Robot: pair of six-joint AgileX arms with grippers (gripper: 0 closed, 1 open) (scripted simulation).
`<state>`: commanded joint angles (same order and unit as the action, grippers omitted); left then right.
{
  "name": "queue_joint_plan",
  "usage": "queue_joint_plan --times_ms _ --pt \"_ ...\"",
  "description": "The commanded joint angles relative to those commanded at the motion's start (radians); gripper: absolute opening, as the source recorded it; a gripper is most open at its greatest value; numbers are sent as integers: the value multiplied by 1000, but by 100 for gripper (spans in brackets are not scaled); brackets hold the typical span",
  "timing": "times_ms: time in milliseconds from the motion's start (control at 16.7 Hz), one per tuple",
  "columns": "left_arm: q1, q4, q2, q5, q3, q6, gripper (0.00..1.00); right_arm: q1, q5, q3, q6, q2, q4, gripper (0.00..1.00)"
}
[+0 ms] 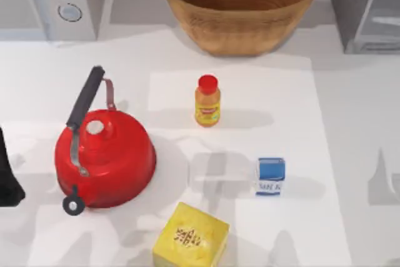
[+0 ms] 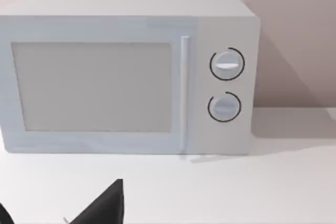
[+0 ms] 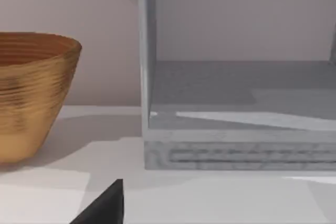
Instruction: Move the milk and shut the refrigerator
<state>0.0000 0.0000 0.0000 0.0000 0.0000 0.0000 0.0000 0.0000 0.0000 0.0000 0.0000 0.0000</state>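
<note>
The milk [image 1: 270, 176] stands upright on the table [image 1: 350, 154], right of centre and toward the near edge, blue top up and its lettering facing the near side. It stands alone: the orange bottle [image 1: 207, 100] is farther back and to its left, the yellow box [image 1: 189, 237] nearer and to its left, and the red kettle [image 1: 103, 154] well off on the left half.

The refrigerator [image 1: 365, 7] sits at the far right corner. In my right wrist view its interior [image 3: 241, 93] is open and bare, so the door is not yet shut, and the woven basket [image 3: 31, 93] stands just to its left.

My left arm [image 1: 7, 176] is parked at the left edge of the table, beyond the kettle, with the 2-knob appliance [image 2: 126, 77] ahead of its camera. A dark fingertip edge [image 2: 105, 205] shows there, and another [image 3: 102, 205] in the right wrist view; I cannot tell from either whether those fingers are open or closed.

The carton lies on the right half, between my right arm's side and the refrigerator, so I judge the right arm the nearer one for it. Its long axis is vertical, which suggests gripping across the narrow sides from above or the near side.
</note>
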Motion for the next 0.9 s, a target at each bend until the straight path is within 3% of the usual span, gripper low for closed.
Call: queue_joint_plan --times_ms 300,900 --pt "0 0 0 0 0 0 100 60 61 -1 0 61 58 100" --pt "0 0 0 0 0 0 100 526 543 5 0 456 416 100"
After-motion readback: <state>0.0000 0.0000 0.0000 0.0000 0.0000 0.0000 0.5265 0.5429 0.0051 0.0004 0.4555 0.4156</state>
